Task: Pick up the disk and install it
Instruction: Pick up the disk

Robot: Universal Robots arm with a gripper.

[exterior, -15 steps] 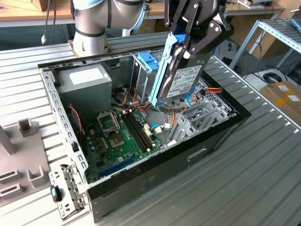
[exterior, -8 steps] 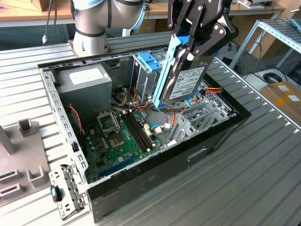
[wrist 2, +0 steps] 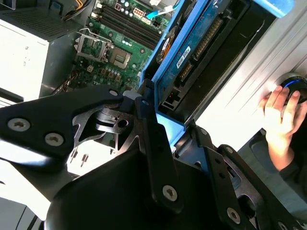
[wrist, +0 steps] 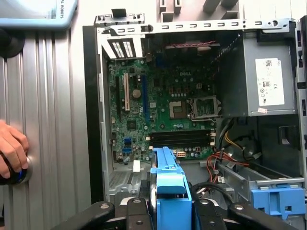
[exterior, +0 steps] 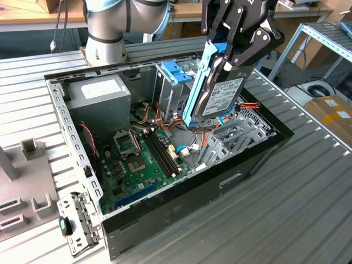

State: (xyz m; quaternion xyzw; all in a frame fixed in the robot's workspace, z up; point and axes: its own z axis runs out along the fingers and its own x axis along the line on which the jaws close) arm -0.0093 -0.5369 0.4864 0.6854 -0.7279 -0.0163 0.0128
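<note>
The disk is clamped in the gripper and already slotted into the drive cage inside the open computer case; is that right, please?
Not quite: the disk is clamped in the gripper, but it is not slotted into the drive cage. The exterior view shows it held on end above the open computer case.

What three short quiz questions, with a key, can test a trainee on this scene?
1. True or false: the gripper is shut on the disk.
2. The disk is: A) held tilted over the open computer case; B) lying flat inside it; C) lying on the floor.
3. What body part shows on the table beside the case in the first wrist view?
Key: 1 true; 2 A; 3 a person's hand.
</note>
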